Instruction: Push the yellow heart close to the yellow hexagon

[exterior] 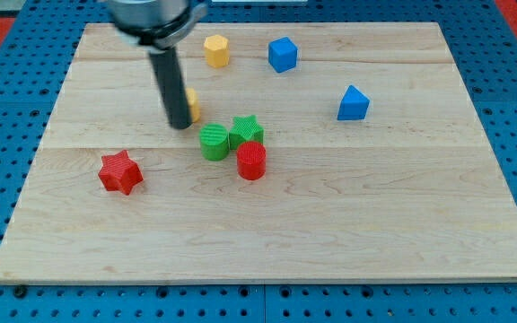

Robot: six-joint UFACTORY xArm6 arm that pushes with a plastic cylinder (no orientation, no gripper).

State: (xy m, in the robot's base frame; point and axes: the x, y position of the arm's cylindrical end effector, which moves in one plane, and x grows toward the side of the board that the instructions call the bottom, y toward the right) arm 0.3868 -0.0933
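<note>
You have no pincer, only my tip (180, 124), touching the half-hidden yellow heart (191, 104) just above the green cylinder; light, rigid, likely slippery; push its lower side toward the yellow hexagon (216, 50).

Plenty of open board along the bottom edge and the whole right side past the blue block (353, 104). Middle's clogged though: green cylinder (213, 142), green star (246, 130) and red cylinder (251, 161) sit bunched together, touching. Red star (119, 172) sits alone toward the left edge, with clear wood around it.
</note>
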